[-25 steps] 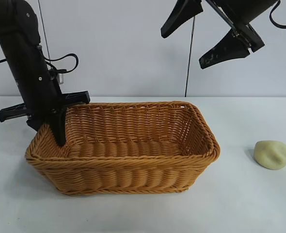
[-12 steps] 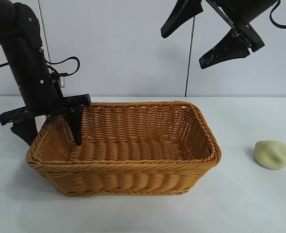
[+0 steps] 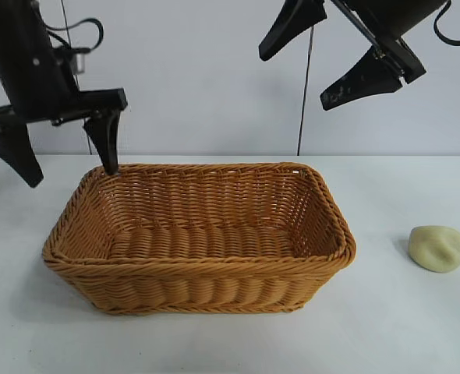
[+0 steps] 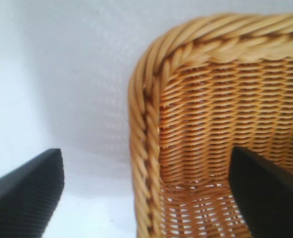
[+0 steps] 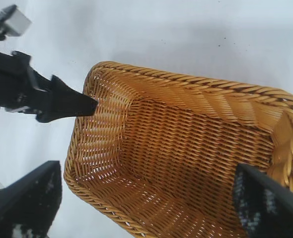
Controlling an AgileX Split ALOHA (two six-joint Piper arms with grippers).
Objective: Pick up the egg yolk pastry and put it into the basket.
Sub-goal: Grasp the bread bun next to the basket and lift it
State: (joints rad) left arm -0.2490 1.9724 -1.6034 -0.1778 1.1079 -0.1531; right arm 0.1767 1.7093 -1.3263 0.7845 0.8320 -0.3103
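The orange-brown wicker basket (image 3: 214, 263) stands empty in the middle of the table. The pale yellow egg yolk pastry (image 3: 437, 248) lies on the table to its right, apart from it and untouched. My left gripper (image 3: 70, 173) hangs open just above the basket's left end, one finger outside the rim and one over the inside, holding nothing. In the left wrist view the basket's corner rim (image 4: 146, 144) shows between the spread fingers (image 4: 27, 193). My right gripper (image 3: 296, 79) is open high above the basket's right half. The right wrist view looks down into the basket (image 5: 186, 82).
White table (image 3: 401, 327) all round, with a pale wall behind. A thin dark cable (image 3: 304, 93) hangs down behind the basket. The left arm's finger (image 5: 67, 103) shows in the right wrist view at the basket's far end.
The left gripper, shut on the basket's left wall a second ago, has opened, let go and risen above the rim. The basket settled slightly. The right arm has not moved.
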